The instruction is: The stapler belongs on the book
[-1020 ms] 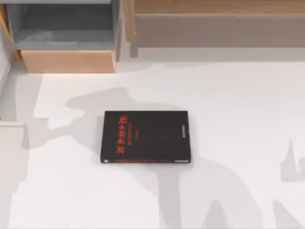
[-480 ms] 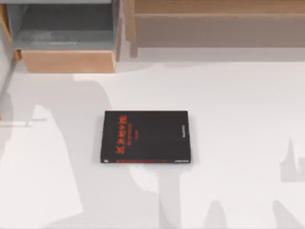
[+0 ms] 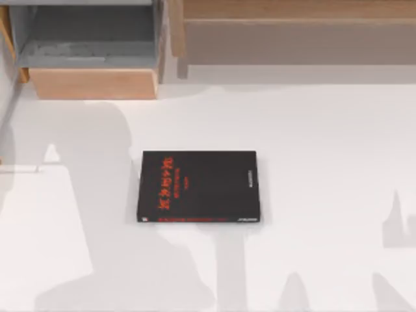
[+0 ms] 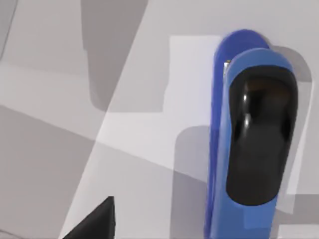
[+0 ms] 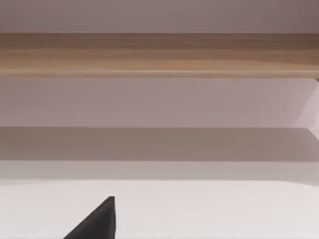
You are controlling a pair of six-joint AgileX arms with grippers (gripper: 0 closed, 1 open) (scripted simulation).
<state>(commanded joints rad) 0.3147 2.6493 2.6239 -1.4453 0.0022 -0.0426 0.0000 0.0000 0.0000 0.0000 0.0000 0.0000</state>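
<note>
- Top view: the book (image 3: pixel 198 187) lies flat on the white table (image 3: pixel 325 162), cover up, red characters toward the table's left side. An open wooden drawer (image 3: pixel 91 55) sits at the far left, a wooden shelf (image 3: pixel 299 32) at the far right.
- Left wrist view: the stapler (image 4: pixel 251 139) lies on the table right under the left gripper, blue with a dark top; I cannot tell whether the fingers are open.
- Right wrist view: the right gripper faces the wooden shelf (image 5: pixel 159 55); its state I cannot tell.

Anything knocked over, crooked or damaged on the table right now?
Nothing stands out. The book lies flat and square on the table, cover up and bare. The stapler lies flat on the white surface under the left wrist camera, not yet on the book.
</note>
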